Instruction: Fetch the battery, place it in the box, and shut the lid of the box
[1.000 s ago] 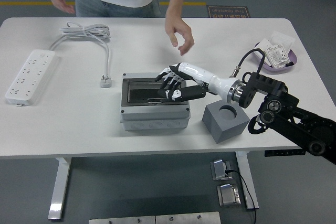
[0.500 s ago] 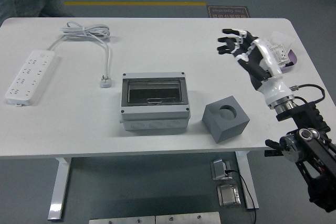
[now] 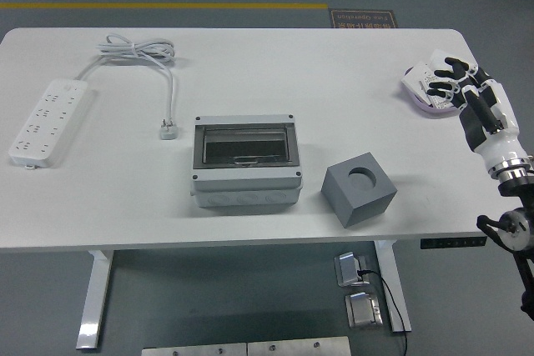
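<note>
The box (image 3: pixel 245 164) is seen near the middle of the desk (image 3: pixel 250 56), slightly toward the near edge; its long axis runs parallel to that edge, and its smoky lid (image 3: pixel 244 146) lies flat and appears shut; no battery can be made out, so whether one is inside cannot be told; the task is judged all but complete. The right hand (image 3: pixel 463 89) is held over the tray (image 3: pixel 417 97) at the right edge, fingers spread, nothing grasped.

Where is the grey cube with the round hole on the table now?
In the head view, the grey cube with the round hole stands near the white table's front edge, right of centre, just right of the grey box with the dark transparent lid.
</note>
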Controlling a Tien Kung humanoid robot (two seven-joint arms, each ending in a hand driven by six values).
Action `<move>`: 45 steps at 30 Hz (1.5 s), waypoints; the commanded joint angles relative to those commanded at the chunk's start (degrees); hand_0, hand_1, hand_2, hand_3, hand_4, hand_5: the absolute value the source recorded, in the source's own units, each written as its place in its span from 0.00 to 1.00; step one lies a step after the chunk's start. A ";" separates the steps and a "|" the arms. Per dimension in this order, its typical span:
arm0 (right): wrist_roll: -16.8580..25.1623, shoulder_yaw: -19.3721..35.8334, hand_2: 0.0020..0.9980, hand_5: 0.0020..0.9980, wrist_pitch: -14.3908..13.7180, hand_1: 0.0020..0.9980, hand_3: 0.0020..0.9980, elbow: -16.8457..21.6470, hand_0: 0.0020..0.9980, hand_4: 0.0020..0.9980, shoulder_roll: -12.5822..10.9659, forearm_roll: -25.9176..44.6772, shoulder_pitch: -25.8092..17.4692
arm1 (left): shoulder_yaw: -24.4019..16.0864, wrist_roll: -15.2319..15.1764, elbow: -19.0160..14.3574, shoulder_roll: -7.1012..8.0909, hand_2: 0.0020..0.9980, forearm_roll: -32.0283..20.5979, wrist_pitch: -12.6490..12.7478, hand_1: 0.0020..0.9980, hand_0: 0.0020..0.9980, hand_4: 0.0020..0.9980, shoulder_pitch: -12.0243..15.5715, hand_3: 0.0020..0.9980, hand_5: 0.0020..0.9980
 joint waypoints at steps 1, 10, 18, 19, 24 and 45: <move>-0.13 0.24 0.56 0.65 0.15 0.52 0.62 -0.46 0.50 0.77 0.01 0.02 0.09 | -0.35 0.04 0.00 -0.04 0.66 0.26 0.03 0.71 0.64 0.70 -0.01 0.69 0.19; -0.39 1.24 0.65 0.79 0.31 0.65 0.70 0.12 0.68 0.85 0.48 0.42 -0.28 | -0.46 -0.06 0.00 -0.20 0.66 0.02 -0.02 0.71 0.64 0.70 0.20 0.69 0.19; -1.02 1.16 0.67 0.80 0.37 0.66 0.68 4.55 0.70 0.86 0.10 0.22 -1.66 | -1.20 -0.13 0.00 -0.34 0.66 0.51 -0.05 0.71 0.64 0.70 0.42 0.69 0.20; -1.39 1.09 0.67 0.81 0.41 0.66 0.68 5.36 0.69 0.87 0.02 0.10 -1.90 | -1.31 -0.13 0.00 -0.38 0.66 0.60 -0.07 0.71 0.65 0.70 0.45 0.69 0.20; -4.50 1.71 0.67 0.81 0.12 0.66 0.68 8.90 0.69 0.87 0.66 -1.76 -2.23 | -2.16 -0.01 0.00 -0.53 0.66 1.32 -0.16 0.71 0.65 0.70 0.65 0.69 0.20; -14.11 6.95 0.66 0.66 -18.26 0.65 0.64 17.29 0.67 0.69 2.79 -44.20 1.08 | -0.25 -0.34 -0.17 0.16 0.66 -1.24 -0.10 0.71 0.65 0.69 -0.05 0.68 0.20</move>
